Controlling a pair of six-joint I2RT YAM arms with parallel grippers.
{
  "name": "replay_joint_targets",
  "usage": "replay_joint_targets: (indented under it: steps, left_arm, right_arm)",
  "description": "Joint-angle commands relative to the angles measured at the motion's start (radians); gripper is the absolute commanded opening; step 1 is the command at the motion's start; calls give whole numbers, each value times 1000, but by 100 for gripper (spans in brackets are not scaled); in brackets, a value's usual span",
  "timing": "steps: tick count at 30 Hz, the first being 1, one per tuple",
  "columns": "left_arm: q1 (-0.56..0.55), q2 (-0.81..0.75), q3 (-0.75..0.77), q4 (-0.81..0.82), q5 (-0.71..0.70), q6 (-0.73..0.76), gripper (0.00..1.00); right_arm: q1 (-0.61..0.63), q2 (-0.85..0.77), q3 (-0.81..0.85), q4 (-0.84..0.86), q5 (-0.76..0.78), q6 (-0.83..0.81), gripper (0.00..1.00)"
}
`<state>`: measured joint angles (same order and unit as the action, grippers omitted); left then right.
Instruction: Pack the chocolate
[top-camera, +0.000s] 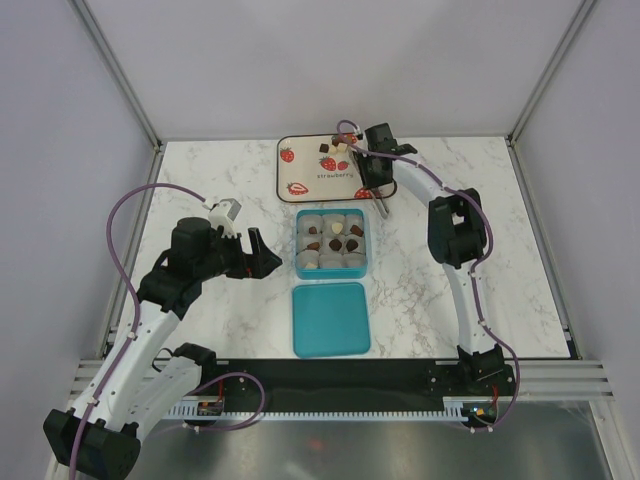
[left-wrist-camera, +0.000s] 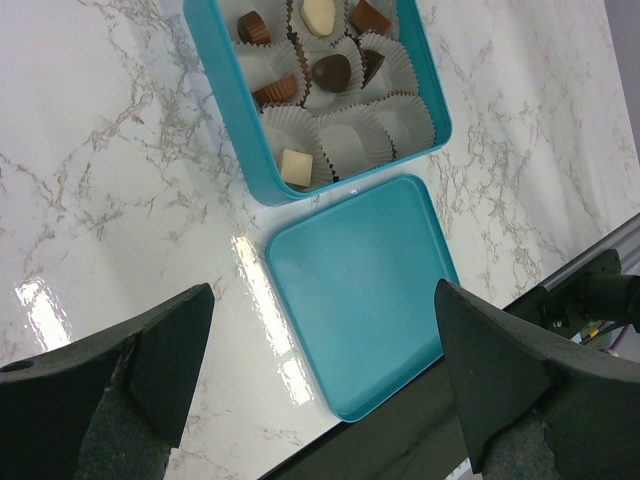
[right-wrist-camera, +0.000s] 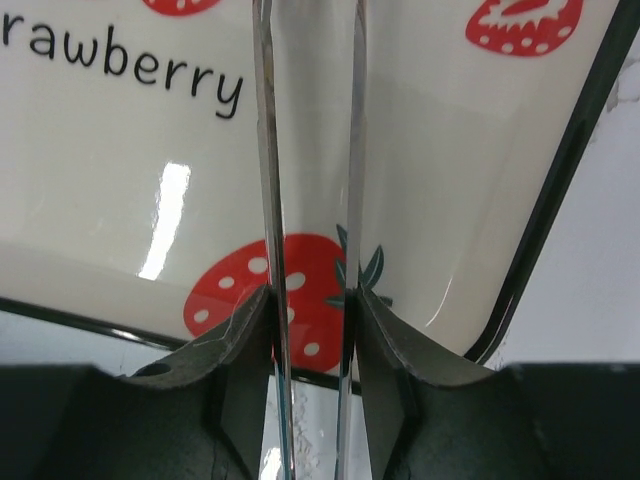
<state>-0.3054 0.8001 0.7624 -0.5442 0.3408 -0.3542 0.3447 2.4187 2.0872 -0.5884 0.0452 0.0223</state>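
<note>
1. Lid (top-camera: 331, 318): lies flat on the table (top-camera: 200, 180) nearest my bases, just in front of the box (top-camera: 298, 243). It is off so that the liner cups (left-wrist-camera: 345, 140) are open from above.
2. Left claw (top-camera: 266, 253): fingers wide apart, holding nothing, hovering just left of the box. I judge it is placed there to steady the box if needed.
3. Chocolate (left-wrist-camera: 330, 70): several pieces sit one per cup, some tipped on their sides. More lie on the strawberry tray (top-camera: 300, 170) beyond the box. Each piece is compact, and I can read no long axis.
4. Right claw (right-wrist-camera: 310, 330): clamped on the tongs (right-wrist-camera: 268, 200), with both blades pinched and a narrow gap between them. Their long axis runs straight out over the tray. The tips are out of view, so I cannot tell whether they carry a piece.
</note>
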Motion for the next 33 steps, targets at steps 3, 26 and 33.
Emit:
replay_joint_targets:
  steps: [3,26,33]
  left_arm:
    - [-1,-7,0,4,7,31,100]
    - [-1,-13,2,3,10,27,100]
    - [-3,-16,2,6,21,27,100]
  right_arm:
    - [-3,-139,-12,-53,-38,10,41]
    - [45,-498,-280,-175,-171,39,36]
    - [152,-691,-535,-189,-254,16,36]
